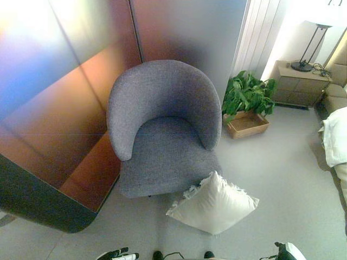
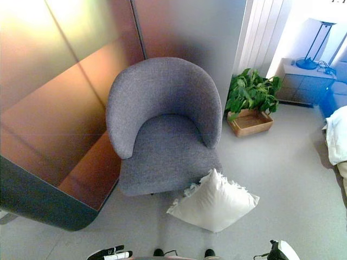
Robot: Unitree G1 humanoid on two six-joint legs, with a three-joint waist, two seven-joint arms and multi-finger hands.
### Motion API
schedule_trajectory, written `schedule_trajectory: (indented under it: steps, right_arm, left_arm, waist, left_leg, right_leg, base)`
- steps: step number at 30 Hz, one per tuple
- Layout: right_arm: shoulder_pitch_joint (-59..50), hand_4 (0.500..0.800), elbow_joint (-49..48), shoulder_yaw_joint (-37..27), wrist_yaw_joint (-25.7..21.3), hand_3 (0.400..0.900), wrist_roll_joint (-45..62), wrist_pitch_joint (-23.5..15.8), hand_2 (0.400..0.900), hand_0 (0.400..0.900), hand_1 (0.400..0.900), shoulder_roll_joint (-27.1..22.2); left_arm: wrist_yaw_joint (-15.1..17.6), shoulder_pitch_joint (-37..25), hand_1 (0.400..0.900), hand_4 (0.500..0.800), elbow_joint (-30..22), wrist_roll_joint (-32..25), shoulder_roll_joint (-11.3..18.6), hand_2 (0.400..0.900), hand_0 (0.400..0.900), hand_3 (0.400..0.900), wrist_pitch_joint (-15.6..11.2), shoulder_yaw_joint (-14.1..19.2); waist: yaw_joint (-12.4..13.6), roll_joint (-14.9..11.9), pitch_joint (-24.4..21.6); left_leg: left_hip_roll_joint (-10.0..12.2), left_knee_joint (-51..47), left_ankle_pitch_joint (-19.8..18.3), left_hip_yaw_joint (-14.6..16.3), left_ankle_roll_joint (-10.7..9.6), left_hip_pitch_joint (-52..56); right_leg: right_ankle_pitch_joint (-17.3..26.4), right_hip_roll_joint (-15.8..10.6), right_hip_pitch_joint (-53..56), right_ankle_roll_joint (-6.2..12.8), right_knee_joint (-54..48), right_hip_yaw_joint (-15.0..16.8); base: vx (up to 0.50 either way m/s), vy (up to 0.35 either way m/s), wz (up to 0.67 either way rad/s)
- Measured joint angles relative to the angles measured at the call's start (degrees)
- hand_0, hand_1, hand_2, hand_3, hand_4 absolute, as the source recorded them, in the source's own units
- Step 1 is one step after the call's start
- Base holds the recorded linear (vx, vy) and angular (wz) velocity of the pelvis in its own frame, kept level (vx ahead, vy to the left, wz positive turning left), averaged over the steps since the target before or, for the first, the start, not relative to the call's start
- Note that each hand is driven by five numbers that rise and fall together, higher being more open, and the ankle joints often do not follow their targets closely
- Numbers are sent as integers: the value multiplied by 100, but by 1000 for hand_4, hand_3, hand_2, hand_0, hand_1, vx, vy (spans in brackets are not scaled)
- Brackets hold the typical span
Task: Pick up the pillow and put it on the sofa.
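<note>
Left eye view: pillow (image 1: 214, 204) was off-white, square, puffy, with a fringed or frayed edge along its upper side. It stood tilted on the grey floor (image 1: 271, 162), its upper corner touching the front right of the sofa (image 1: 162, 130). The sofa was a grey fabric tub chair with a curved back, seat bare. Left hand (image 1: 117, 254) showed only at the bottom edge, left of centre: dark and white fingers with black tips lay roughly straight, pointing right, holding nothing. Right hand (image 1: 286, 251) was cut off at the bottom edge; couldn't tell its fingers. Both hands sat well apart from the pillow. A plant (image 1: 246, 95) in a tan tray stood right of the sofa; a lamp (image 1: 312, 43) on a side table at top right was partly cropped.

Right eye view: same layout. Pillow (image 2: 214, 201) lay against the sofa (image 2: 162, 127) front. Left hand (image 2: 110, 253) fingers were straight and spread wide. Right hand (image 2: 281, 251) was mostly out of frame, fingers unreadable. White cloth (image 2: 337, 135) at the right edge was cut off; couldn't tell what it was.
</note>
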Motion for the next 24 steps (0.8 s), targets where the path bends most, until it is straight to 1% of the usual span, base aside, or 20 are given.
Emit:
schedule_trajectory:
  steps: [6,15,19,22,24]
  right_arm:
    - [1,800,-27,0,-35,900,0,-35,900,900,900,0]
    - [-3,800,-45,1,-121,900,-129,-140,900,900,900,-63]
    - [-3,800,-54,5,-121,900,-216,-175,900,900,900,-220]
    - [-45,800,-199,34,-118,900,-221,-185,900,900,900,-391]
    - [-170,800,-214,135,-117,900,-221,-188,900,900,900,-516]
  left_arm:
    - [-197,5,900,800,-6,-47,1,900,900,900,13,0]
    - [-313,41,900,800,-17,-49,27,900,900,900,0,0]
    - [-338,55,900,800,-23,-49,88,900,900,900,2,0]
    - [-378,75,900,800,-72,-49,164,900,900,900,2,-8]
    - [-384,66,900,800,-75,-53,215,900,900,900,4,-76]
  waist:
    - [8,-3,2]
    - [27,-24,17]
    - [139,-24,35]
    - [148,-8,72]
    - [148,19,105]
  left_leg:
    - [0,0,0,0,0,0]
    - [1,0,-1,-7,-2,-8]
    - [0,0,-2,-11,-3,-31]
    - [-6,0,13,-68,-5,-117]
    - [-10,3,54,-117,10,-237]
  right_leg:
    - [0,0,0,0,0,-1]
    - [0,-1,-4,0,0,-7]
    - [0,-3,-23,1,0,-13]
    - [0,-9,-80,1,-1,-65]
    - [3,-8,-176,1,1,-108]
  base:
    - [0,0,0]
    - [11,-14,2]
    - [29,-39,7]
    - [-30,-38,9]
    - [-89,-36,9]
